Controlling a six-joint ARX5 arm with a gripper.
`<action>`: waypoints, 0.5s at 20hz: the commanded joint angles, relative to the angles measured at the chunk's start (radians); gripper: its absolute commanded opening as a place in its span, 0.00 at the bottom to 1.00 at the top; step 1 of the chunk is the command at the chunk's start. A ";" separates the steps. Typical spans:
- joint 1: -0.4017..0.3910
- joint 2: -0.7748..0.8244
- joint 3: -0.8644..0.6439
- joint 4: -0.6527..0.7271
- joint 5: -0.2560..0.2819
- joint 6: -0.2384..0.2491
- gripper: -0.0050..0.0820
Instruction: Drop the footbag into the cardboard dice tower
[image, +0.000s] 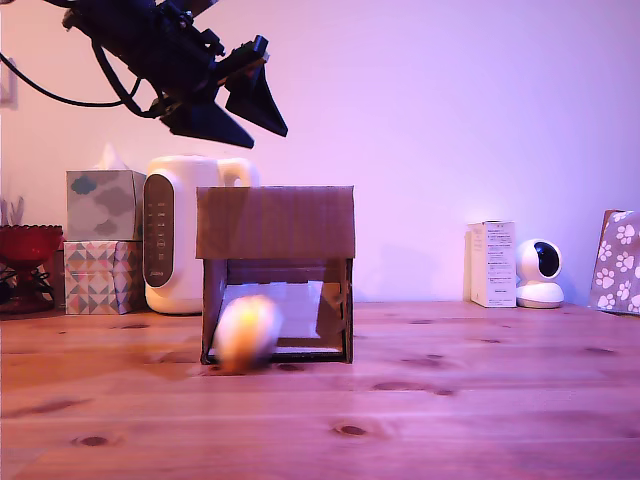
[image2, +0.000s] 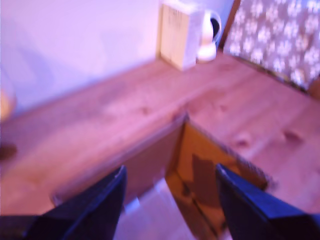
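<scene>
footbag blurred at dice tower mouth; your hand hangs spread, empty above. hold clear, let it settle.

Brown corrugated cardboard dice tower, pale ramp inside. The footbag blurs orange, yellow and white. Black pincer. Knotty reddish-brown tabletop. Cream kettle-like appliance, grey panel. Tissue boxes: cloud print, pastel triangles. Paw-print fabric.
</scene>
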 joint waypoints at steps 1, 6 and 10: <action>0.001 -0.045 0.004 -0.045 0.004 0.006 0.52; 0.001 -0.134 0.003 -0.239 0.051 0.015 0.03; 0.001 -0.179 -0.059 -0.246 0.084 0.042 0.03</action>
